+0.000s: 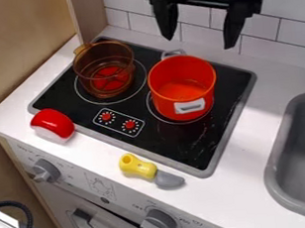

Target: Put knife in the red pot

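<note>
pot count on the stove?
2. Amber see-through pot at the picture's left side of the stove; red pot to its right. Both uncovered.

amber see-through pot (pixel 85 67) that stood on the left of the black cooktop (pixel 178 149), red-and-white toy (pixel 52 122) that lay by its near left edge, white surface (pixel 236 194) around it, grey sink (pixel 272 163) that was set in at right, white tiles (pixel 275 37) that lined the far wall
</note>
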Controlling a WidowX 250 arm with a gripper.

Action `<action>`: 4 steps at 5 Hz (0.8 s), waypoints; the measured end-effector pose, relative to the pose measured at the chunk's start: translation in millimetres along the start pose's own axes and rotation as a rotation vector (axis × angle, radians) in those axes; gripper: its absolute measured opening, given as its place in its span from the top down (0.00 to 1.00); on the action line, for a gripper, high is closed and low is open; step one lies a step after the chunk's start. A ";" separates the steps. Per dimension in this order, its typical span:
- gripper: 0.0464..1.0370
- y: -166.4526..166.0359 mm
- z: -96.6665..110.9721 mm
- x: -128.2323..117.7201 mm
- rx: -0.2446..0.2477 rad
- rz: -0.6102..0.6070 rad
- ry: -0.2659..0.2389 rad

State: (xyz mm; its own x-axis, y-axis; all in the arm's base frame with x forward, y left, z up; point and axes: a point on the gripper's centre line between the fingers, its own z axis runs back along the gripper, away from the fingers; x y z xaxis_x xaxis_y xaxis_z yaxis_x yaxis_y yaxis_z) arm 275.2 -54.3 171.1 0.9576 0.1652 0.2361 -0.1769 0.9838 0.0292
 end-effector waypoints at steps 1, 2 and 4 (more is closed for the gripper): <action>0.04 0.7 -7.4 -3.9 0.012 -0.007 0.026; 0.04 24.9 -19.4 -16.7 0.071 -0.034 0.067; 0.04 63.9 -20.4 -43.8 0.114 -0.035 0.088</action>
State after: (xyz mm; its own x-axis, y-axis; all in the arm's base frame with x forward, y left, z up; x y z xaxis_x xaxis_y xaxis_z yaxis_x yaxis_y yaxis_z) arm 226.6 2.7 142.8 0.9790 0.1412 0.1471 -0.1628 0.9756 0.1471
